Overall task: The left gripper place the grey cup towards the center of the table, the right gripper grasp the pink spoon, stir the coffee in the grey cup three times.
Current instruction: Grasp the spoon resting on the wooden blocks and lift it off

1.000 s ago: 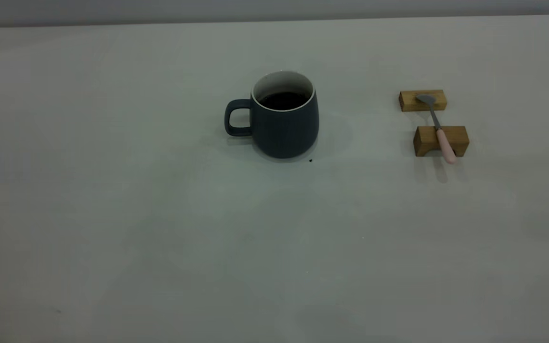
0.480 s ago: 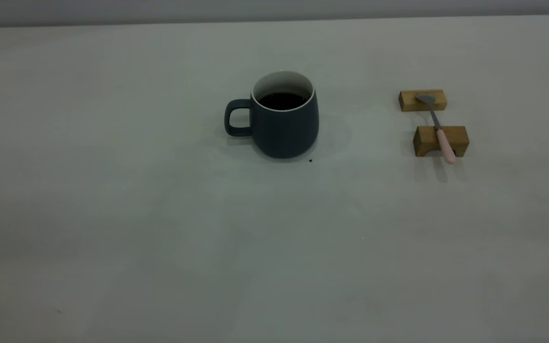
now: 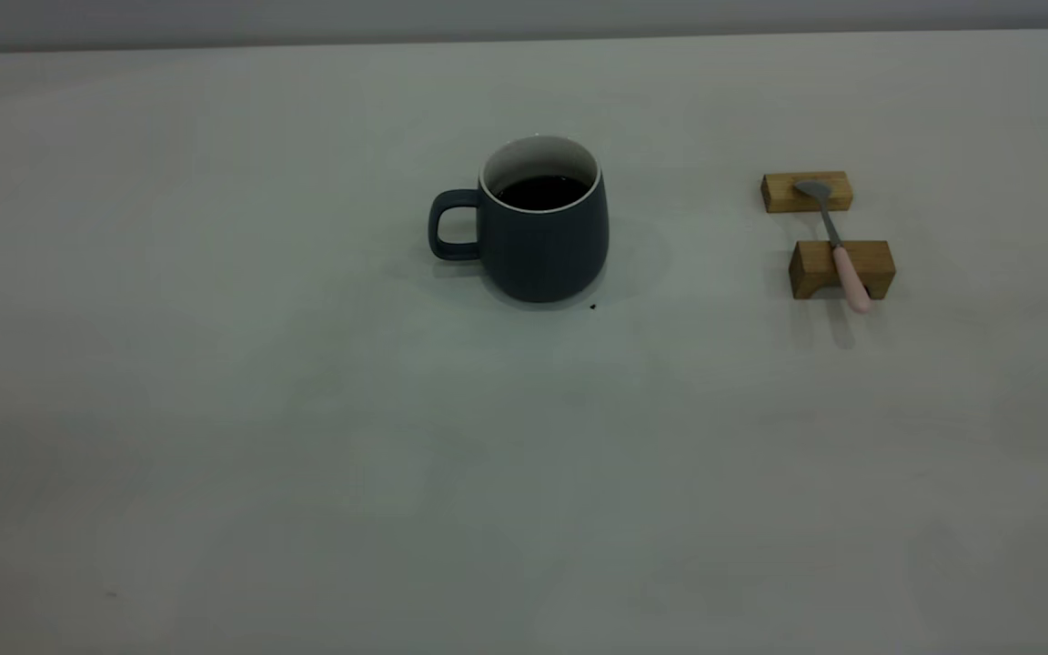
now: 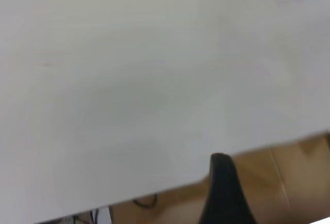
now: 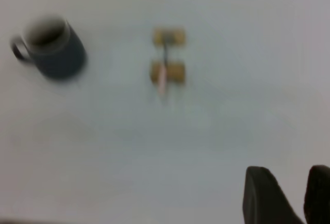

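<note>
- While neither arm shows in the exterior view, the dark slate-grey rounded cup (image 3: 544, 232) with a loop handle, a white inside and a thin white rim stands upright on the pale grey-white counter (image 3: 306, 437), about midway between the left and right edges and nearer the far edge than the near one.
- Its handle points toward the counter's left edge, and the dark brown-black coffee (image 3: 540, 192) lies flat inside, below the rim.
- A tiny dark speck (image 3: 592, 307) sits on the counter just beside the cup's base, on its near right side.
- Toward the right edge, well apart from the cup, two tan wooden blocks lie one behind the other: the far block (image 3: 806, 192) low and flat, the near block (image 3: 841, 268) taller with a notch cut under it.
- The slim spoon (image 3: 837, 247) with a grey metal bowl and pale pink rounded handle lies across both blocks, bowl on the far block, handle over the near block with its tip past it toward the near edge.
- The black left gripper (image 4: 223, 193) appears only in its wrist view as one dark finger by the counter's edge; its fingers are wide apart.
- The black right gripper (image 5: 291, 195) hangs over bare counter, well away from spoon and cup, its two fingers (image 5: 263, 195) a little apart with nothing between them.
</note>
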